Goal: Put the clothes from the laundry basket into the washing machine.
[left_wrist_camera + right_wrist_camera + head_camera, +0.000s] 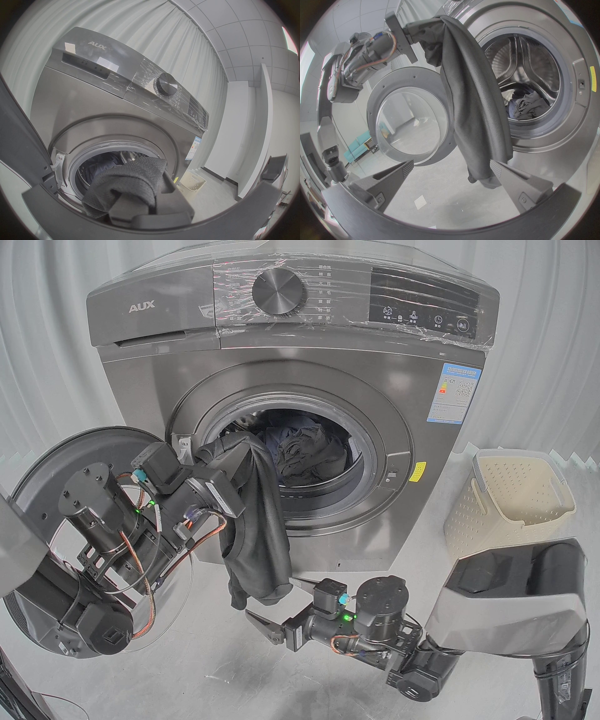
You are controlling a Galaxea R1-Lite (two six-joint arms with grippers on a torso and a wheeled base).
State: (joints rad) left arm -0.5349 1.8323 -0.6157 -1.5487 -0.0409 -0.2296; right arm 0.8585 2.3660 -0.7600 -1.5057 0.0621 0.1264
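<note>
Garment [259, 534], 1 dark pc, clamped in L claw [230, 454] at washer [375, 359] mouth; R claw [451, 166] apart; 1 basket [475, 524].

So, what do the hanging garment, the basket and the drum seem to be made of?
Garment: dark grey knit fabric, matte; it drapes in soft folds and shows a fine weave.
Basket: cream plastic, probably; rigid walls with rows of small holes.
Drum: likely stainless steel, shiny; it reflects light along its ribs.

Logo [142, 306] and sticker [454, 393] on washing machine [156, 384]
</note>
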